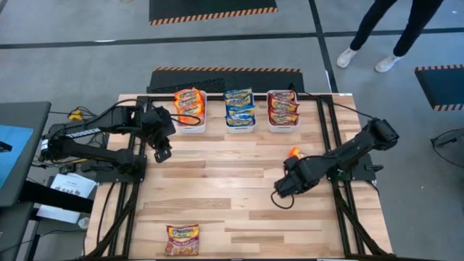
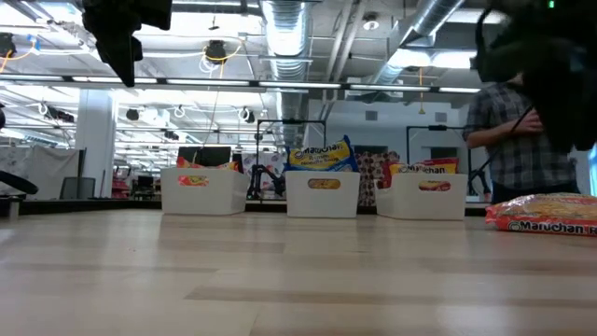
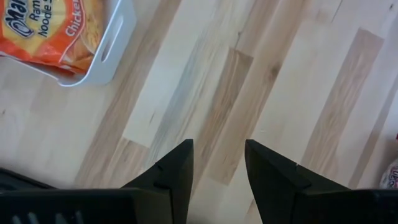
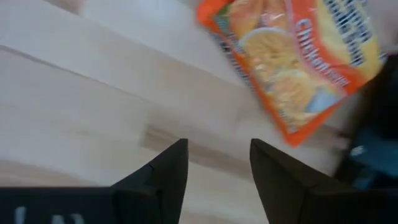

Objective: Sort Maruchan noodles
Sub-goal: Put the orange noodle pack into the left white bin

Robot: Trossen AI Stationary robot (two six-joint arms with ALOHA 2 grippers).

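Three white bins stand along the far edge and hold Maruchan noodles: orange packets (image 1: 189, 103), blue ones (image 1: 239, 106), dark red ones (image 1: 283, 107). One orange packet (image 4: 298, 56) lies flat on the table right of centre, partly under my right arm (image 1: 296, 153). My right gripper (image 1: 279, 191) hangs open just on its near side, pointing down, with nothing between the fingers (image 4: 219, 168). A dark red packet (image 1: 182, 239) lies flat at the near edge. My left gripper (image 1: 162, 153) is open above the table, near the orange bin's corner (image 3: 93, 59).
Bare wood fills the middle of the table (image 1: 232, 188). Black frame rails (image 1: 330, 145) run along both sides. Cables lie by the right arm's base (image 1: 362, 167). A person's legs (image 1: 377, 36) show beyond the far right corner.
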